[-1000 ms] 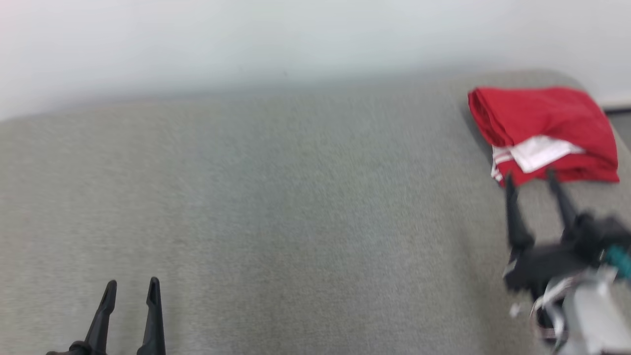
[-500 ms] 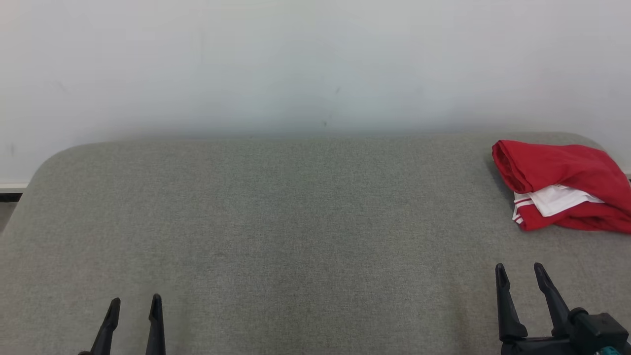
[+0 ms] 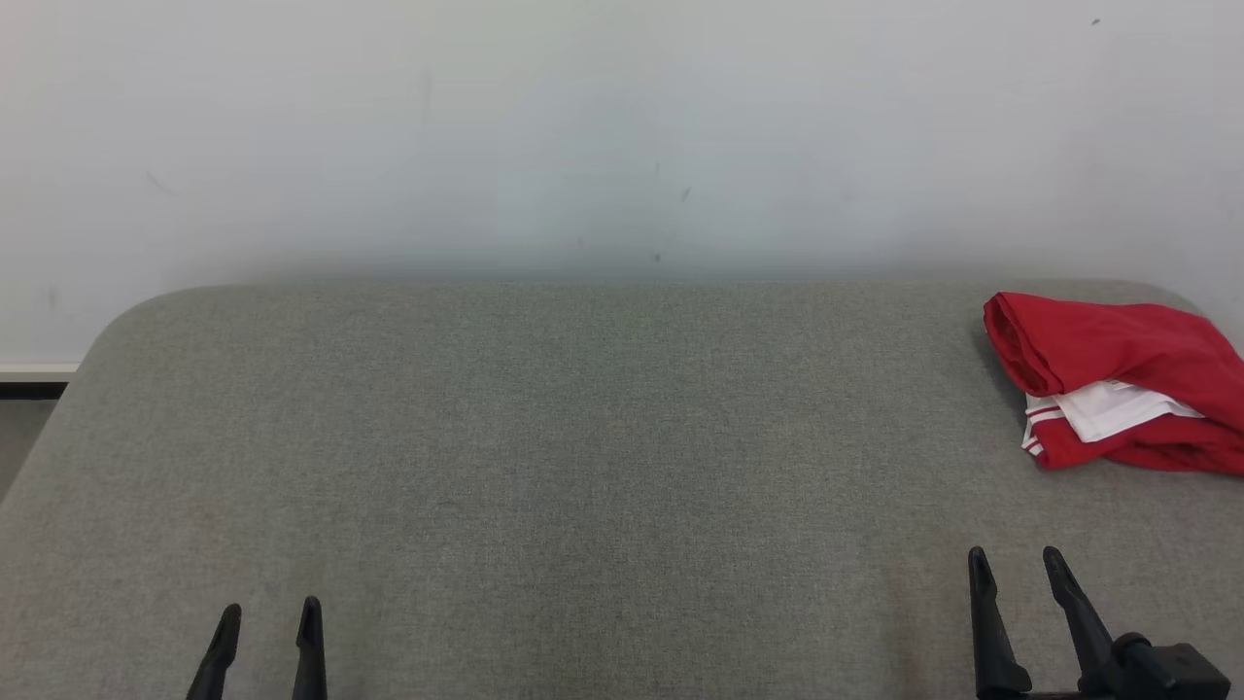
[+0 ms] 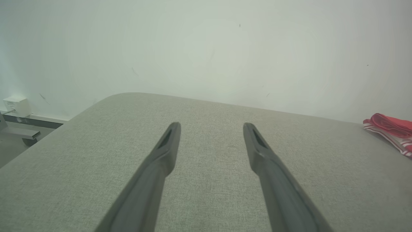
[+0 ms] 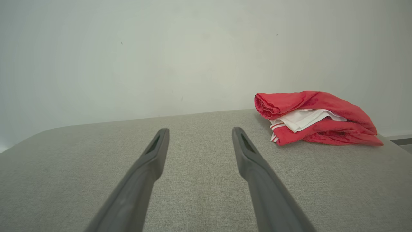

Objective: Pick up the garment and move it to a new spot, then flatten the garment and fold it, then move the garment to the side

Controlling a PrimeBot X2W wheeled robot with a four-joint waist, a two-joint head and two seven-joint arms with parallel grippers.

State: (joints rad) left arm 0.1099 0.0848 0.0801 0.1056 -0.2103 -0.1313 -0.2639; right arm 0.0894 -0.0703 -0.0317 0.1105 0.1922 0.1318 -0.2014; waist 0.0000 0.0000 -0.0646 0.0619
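folded red fabric garment with white trim (image 3: pixel 1118 384) lies at far right corner of grey fabric-covered table (image 3: pixel 583 467). left gripper (image 3: pixel 267 614) and right gripper (image 3: pixel 1016 564) both spread wide, empty, well apart from garment.

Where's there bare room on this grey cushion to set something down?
Nearly all of the grey cushion is bare, from its left edge across to the red garment at the far right corner. Only that corner is crowded.

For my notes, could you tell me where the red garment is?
Head view: the red garment lies at the far right corner of the gray surface, beyond the right tool.
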